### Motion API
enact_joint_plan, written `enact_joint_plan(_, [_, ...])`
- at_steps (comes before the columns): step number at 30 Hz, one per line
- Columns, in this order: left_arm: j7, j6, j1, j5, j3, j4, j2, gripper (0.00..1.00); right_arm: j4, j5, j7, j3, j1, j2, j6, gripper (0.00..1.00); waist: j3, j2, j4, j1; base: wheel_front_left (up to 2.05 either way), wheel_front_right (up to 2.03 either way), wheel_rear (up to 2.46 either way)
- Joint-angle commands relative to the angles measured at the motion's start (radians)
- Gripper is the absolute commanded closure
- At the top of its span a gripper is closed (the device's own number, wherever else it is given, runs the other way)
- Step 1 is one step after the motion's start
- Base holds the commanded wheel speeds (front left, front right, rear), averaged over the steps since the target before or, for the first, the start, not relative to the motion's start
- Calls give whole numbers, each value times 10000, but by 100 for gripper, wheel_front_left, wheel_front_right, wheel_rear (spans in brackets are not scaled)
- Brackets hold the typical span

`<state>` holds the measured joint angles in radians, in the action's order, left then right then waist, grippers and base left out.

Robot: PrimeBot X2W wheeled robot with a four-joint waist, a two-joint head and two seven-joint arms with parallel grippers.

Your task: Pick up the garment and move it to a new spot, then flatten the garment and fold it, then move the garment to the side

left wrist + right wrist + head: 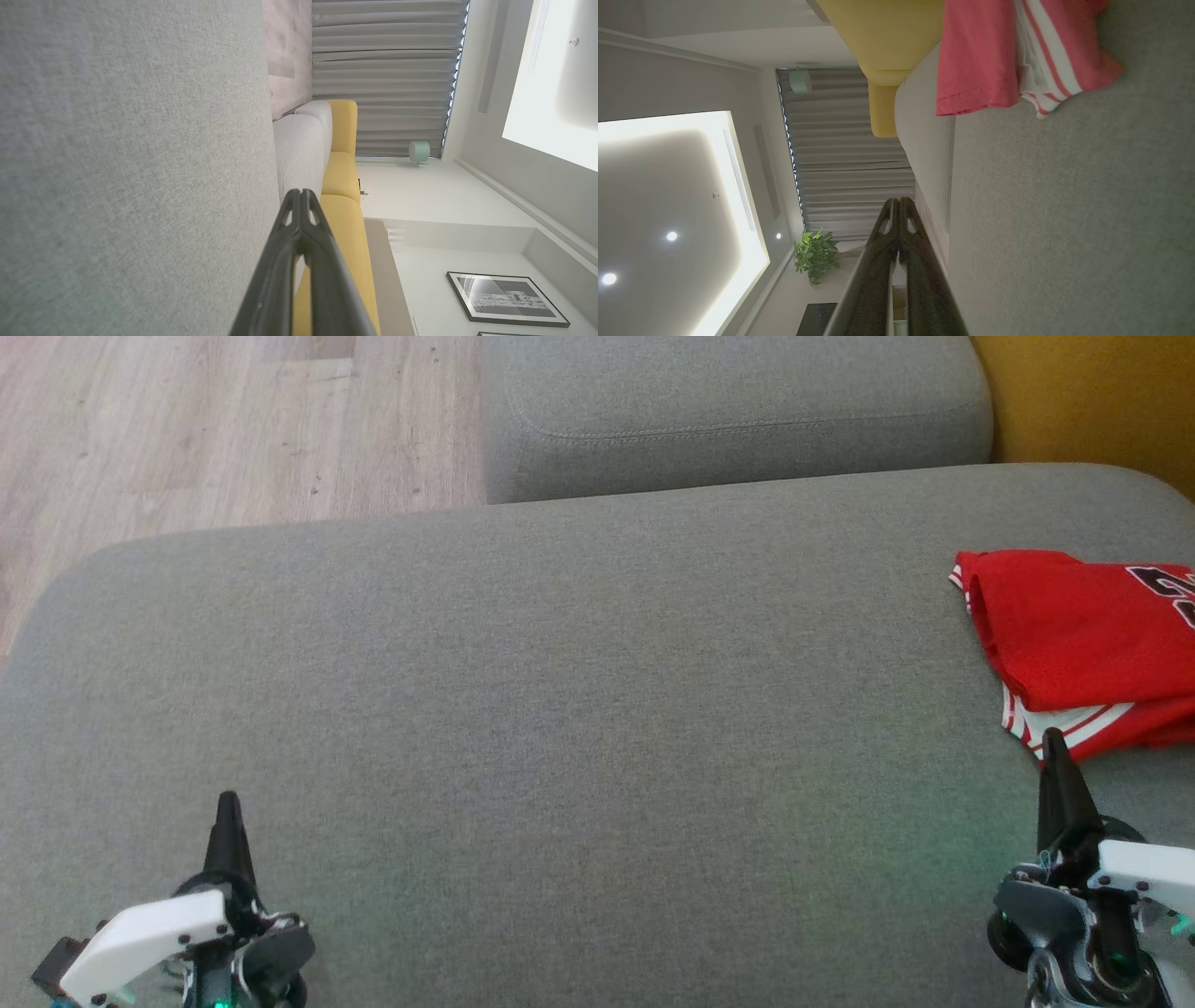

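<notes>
Left gripper (pixel 229 807), over the cushion's (pixel 560 691) near left corner: fingers pressed together, empty. Right gripper (pixel 1055 747), by the near right corner: likewise closed and empty, its tip just beside the garment (pixel 1074 625). The garment lies compact at the right edge, apparently folded and set aside, so little seems left. Count: two grippers, one garment.

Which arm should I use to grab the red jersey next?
Right. The right claw, shut, points at the near striped edge of the red jersey; the left claw, also shut, sits far across the grey cushion from it.
</notes>
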<state>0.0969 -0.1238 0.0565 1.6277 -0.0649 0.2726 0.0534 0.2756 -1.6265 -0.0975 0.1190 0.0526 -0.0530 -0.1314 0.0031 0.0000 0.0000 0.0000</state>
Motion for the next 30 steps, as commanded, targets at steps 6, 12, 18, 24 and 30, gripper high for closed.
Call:
enact_joint_plan(6, [65, -69, 504, -90, -367, -280, 60, 100, -315, 88, -69, -162, 543, -55, 7, 100, 0, 0, 0, 0, 0, 0, 0])
enact_joint_plan(12, [73, -69, 505, -98, -377, -279, 53, 100, -314, 97, -77, -152, 544, -49, 7, 100, 0, 0, 0, 0, 0, 0, 0])
enact_joint_plan(18, [82, -69, 506, -108, -389, -279, 45, 100, -314, 105, -85, -141, 545, -41, 7, 100, 0, 0, 0, 0, 0, 0, 0])
enact_joint_plan(24, [90, -69, 507, -116, -398, -278, 39, 100, -313, 112, -92, -133, 545, -35, 7, 100, 0, 0, 0, 0, 0, 0, 0])
enact_joint_plan(30, [97, -69, 507, -123, -406, -278, 33, 100, -313, 119, -98, -125, 546, -30, 7, 100, 0, 0, 0, 0, 0, 0, 0])
